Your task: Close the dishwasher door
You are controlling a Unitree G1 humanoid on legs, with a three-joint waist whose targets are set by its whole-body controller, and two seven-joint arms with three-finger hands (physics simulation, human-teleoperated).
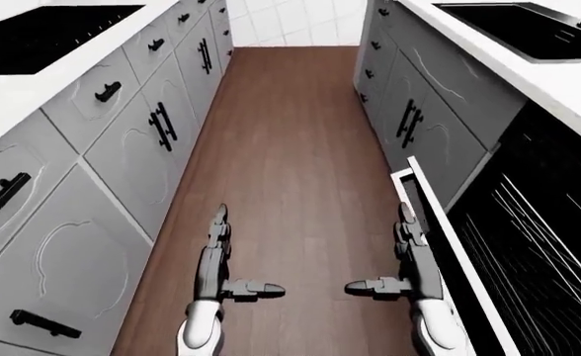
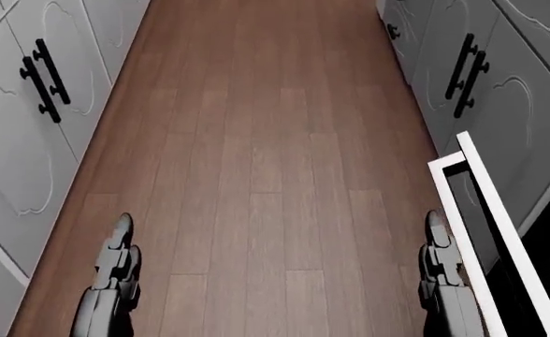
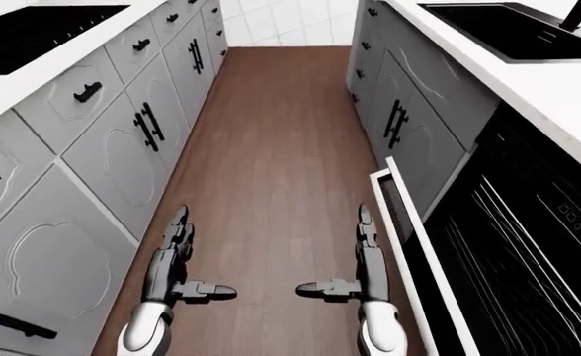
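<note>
Standing-in-aisle: the robot is facing down a brown wood-plank floor [image 1: 291, 148] that is running between two rows of pale grey panelled cabinets with black bar handles [image 1: 132, 133].
Left-side-risk: the left hand [image 1: 214, 256] is hanging flat with fingers spread straight and thumb jutting inward, holding nothing; it is sitting well apart from the door, so I judge it is posing little danger beyond brushing the left cabinets if the body is turning.
Black-cooktop: a flat black cooktop [image 1: 43, 33] is lying in the white counter at the left eye view's upper left; nothing is showing on it.
Right-hand: the right hand [image 1: 409, 256] is likewise stretched wide, thumb pointing inward, gripping nothing, and is hovering just beside the door's edge.
Task-thing: the white-framed, dark-panelled dishwasher door [image 3: 409, 245] is standing ajar at the right, its edge reaching into the aisle.
Right-side-risk: judging from this, the straight fingers could be slipping behind the door's edge and getting pinched as it is swinging shut, or a glancing push could be sliding off the thin rim.
Dishwasher-interior: the dark cavity with thin wire racks [image 3: 528, 245] is showing no dishes that I can make out.
Black-sink: a black basin [image 3: 498, 26] is sitting in the right counter; its contents are not visible.
</note>
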